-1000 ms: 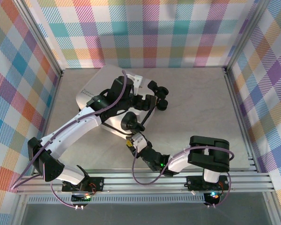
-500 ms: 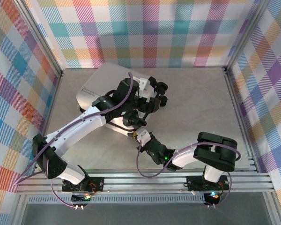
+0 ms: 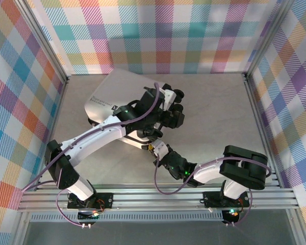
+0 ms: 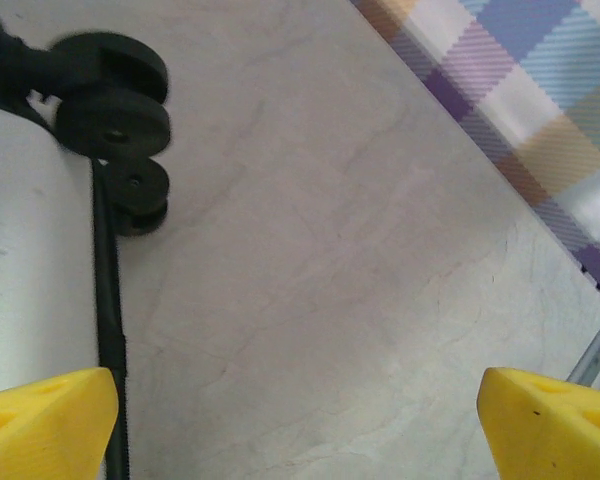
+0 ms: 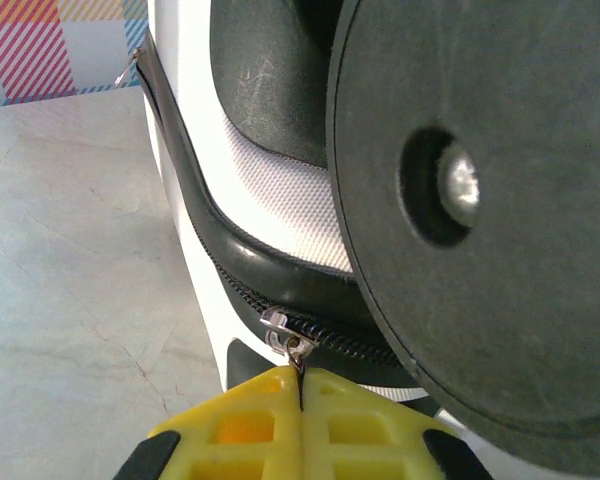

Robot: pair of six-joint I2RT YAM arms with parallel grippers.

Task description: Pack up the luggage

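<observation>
The luggage has a hard white plastic shell, smooth with a soft sheen. In the right wrist view a finely woven-looking white patch sits near the centre. Its wheel, at three o'clock there, is matt black plastic (faintly dusty) with a bright metal axle pin. The zipper seam is black and toothed, and the zipper pull is shiny metal. The right gripper and left gripper have matt yellow plastic fingers. The table is pale, smooth and stone-veined. The walls, at twelve o'clock from above, look like plaid cloth.
</observation>
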